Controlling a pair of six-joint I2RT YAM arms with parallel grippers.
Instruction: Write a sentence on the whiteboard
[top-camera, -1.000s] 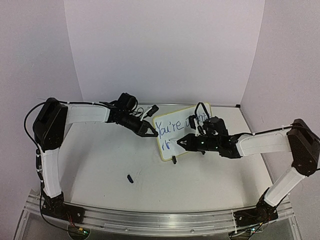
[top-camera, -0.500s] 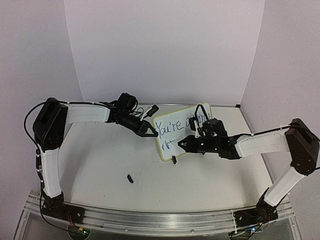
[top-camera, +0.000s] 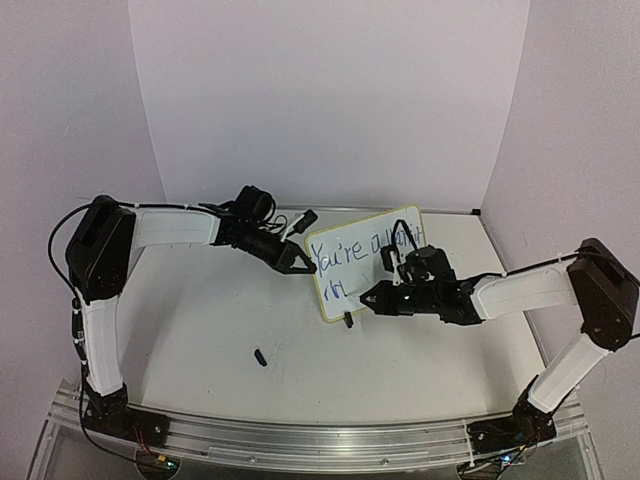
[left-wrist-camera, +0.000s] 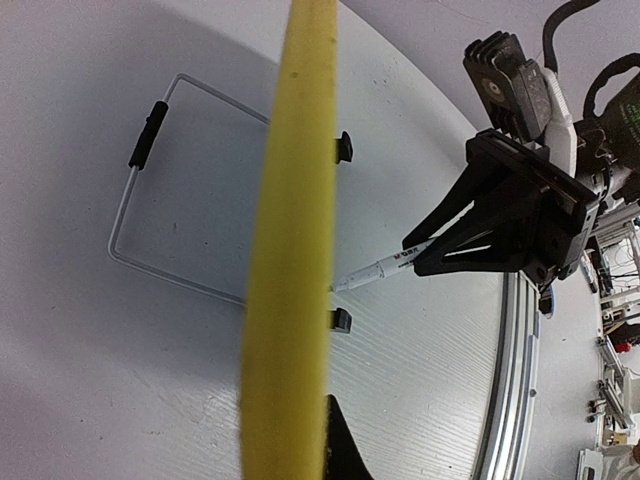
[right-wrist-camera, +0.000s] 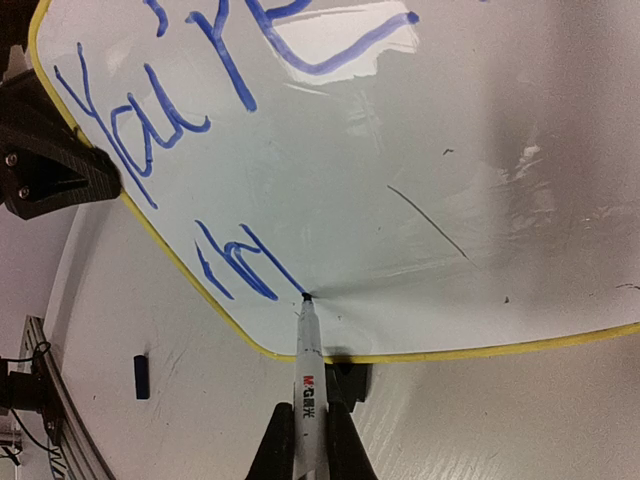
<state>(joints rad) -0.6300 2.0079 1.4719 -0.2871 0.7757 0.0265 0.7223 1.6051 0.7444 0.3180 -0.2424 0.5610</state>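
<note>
The whiteboard (top-camera: 352, 268) stands tilted mid-table, its pale-yellow rim (left-wrist-camera: 290, 250) edge-on in the left wrist view. My left gripper (top-camera: 300, 266) (left-wrist-camera: 305, 445) is shut on the board's left edge, with one black finger (left-wrist-camera: 340, 450) showing beside the rim. My right gripper (top-camera: 368, 296) (right-wrist-camera: 310, 455) is shut on a white marker (right-wrist-camera: 309, 375) (left-wrist-camera: 385, 268), whose tip touches the board near its lower edge. The sentence (right-wrist-camera: 150, 130) in blue starts "You're a". A short second line (right-wrist-camera: 235, 265) ends at the marker tip.
A small dark marker cap (top-camera: 260, 357) (right-wrist-camera: 142, 376) lies on the table in front of the board. Black clip feet (left-wrist-camera: 341, 320) (right-wrist-camera: 345, 380) hold the board's bottom edge. A wire stand (left-wrist-camera: 150, 200) lies behind it. White walls close in the back and sides.
My right gripper with the marker has slid a little lower and toward the near side on the board, uncovering more of the top line. The left arm and board have not moved.
</note>
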